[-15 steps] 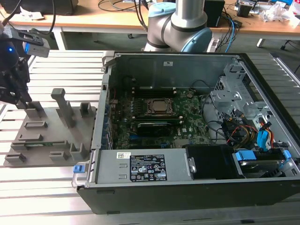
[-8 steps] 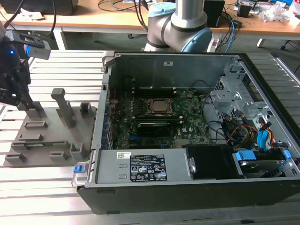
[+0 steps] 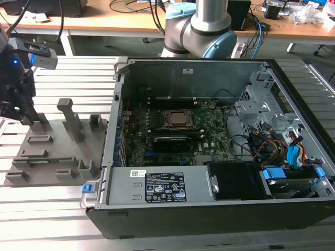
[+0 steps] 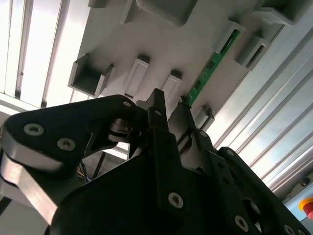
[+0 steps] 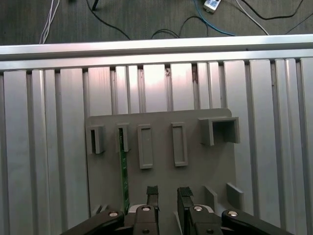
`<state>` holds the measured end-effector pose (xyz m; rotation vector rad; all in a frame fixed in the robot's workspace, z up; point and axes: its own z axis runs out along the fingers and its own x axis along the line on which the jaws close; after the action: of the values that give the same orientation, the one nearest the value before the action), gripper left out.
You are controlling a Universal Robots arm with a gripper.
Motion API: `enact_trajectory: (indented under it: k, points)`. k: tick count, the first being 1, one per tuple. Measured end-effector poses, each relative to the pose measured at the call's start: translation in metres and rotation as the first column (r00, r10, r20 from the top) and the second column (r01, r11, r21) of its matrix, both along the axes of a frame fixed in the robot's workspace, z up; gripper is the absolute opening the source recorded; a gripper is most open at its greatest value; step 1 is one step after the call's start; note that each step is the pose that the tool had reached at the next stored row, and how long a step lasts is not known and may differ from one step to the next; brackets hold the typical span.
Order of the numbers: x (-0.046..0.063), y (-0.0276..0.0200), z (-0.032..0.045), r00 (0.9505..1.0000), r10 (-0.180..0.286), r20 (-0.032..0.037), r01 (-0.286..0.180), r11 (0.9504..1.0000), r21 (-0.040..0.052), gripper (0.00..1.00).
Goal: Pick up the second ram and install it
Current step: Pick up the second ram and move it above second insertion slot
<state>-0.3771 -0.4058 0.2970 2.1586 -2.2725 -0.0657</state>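
Note:
The second ram (image 5: 123,171) is a thin green board standing on edge in holders of the grey fixture plate (image 5: 161,176). It also shows in the second wrist view as a green strip, the ram (image 4: 212,63), just beyond the fingertips. My gripper (image 5: 167,195) hovers over the plate beside the ram, open, with nothing between its black fingers (image 5: 152,192). In the exterior view the gripper (image 3: 27,119) hangs at the far left over the plate's (image 3: 52,151) back corner. The ram is apart from the fingers.
An open computer case (image 3: 209,209) lies at the exterior view's right of the plate. Its motherboard carries a CPU socket (image 3: 178,119) flanked by black memory slots (image 3: 172,140). Grey upright blocks (image 3: 70,117) stand on the plate. The slatted metal table (image 5: 44,147) lies underneath.

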Motion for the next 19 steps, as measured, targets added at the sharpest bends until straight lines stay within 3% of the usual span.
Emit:
enact_trajectory:
  k: [7,14,19]
  points:
    - [0.000,-0.0001,-0.0096,1.0000,0.001,0.0001,-0.001,1.0000,0.0000,0.30]
    - [0.000,-0.0060,-0.0194,0.9995,0.032,-0.0001,-0.032,0.9995,-0.0009,0.30]
    - [0.001,-0.0071,-0.0239,0.9994,0.034,0.0000,-0.034,0.9994,-0.0008,0.30]
